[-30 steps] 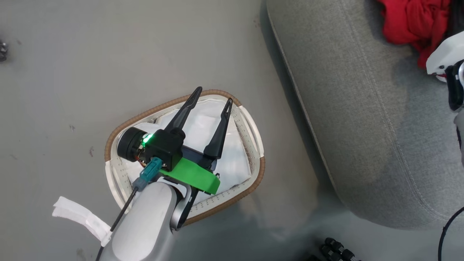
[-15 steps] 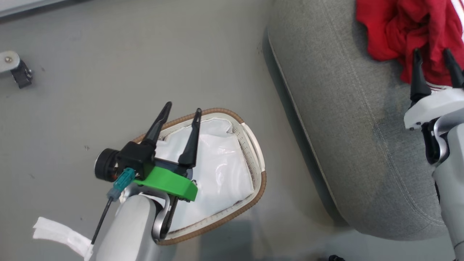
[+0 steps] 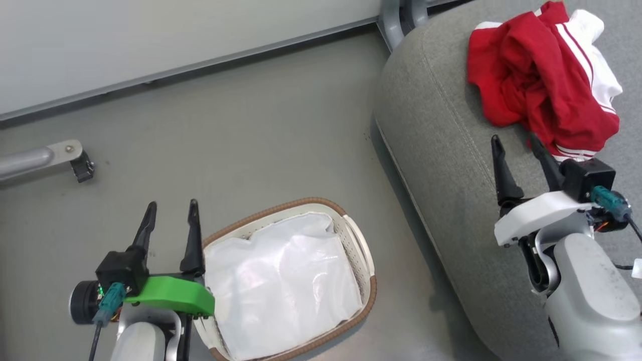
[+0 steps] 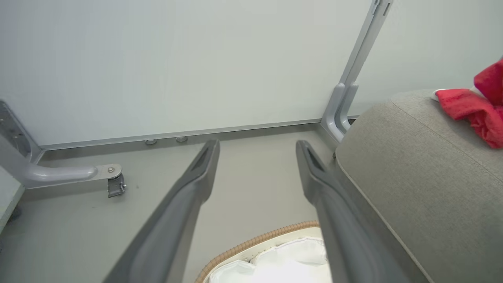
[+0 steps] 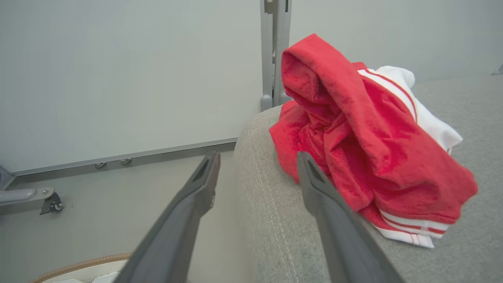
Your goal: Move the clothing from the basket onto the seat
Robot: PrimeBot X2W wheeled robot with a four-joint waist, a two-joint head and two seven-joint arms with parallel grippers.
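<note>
Where the left gripper hangs: nearest in the head view, the left gripper (image 3: 172,204) sits above the floor (image 3: 251,125), just beside the basket's left end. Its two dark fingers are spread apart with nothing between them.
Basket: the basket (image 3: 354,245) stands on the floor between the two arms. Inside it shows the white liner (image 3: 281,286), and I see no red cloth on it.
Right gripper: the right gripper (image 3: 514,138) is over the near part of the seat. Its fingers are wide apart and empty; the gap between them frames the cushion edge and a little of the red cloth.
Seat: the seat (image 3: 451,200) is the big grey cushion to the right of the basket, running away toward the wall (image 3: 150,35).
Clothing: the clothing (image 3: 531,90) lies in one crumpled red-and-white heap on the seat's far part, well apart from the basket.
Direction from fingers: the heap lies ahead of the right fingers and a little to their right. Its near striped hem is just beside the right-hand finger; whether they touch I cannot tell.
Long axis: the heap slants across the cushion, from the far left down to the near right.
Nearer arm: the right arm, by a wide margin.
Judgement: the transfer looks complete, so the coming move probably calls for drawing the right arm back without snagging the hem.
</note>
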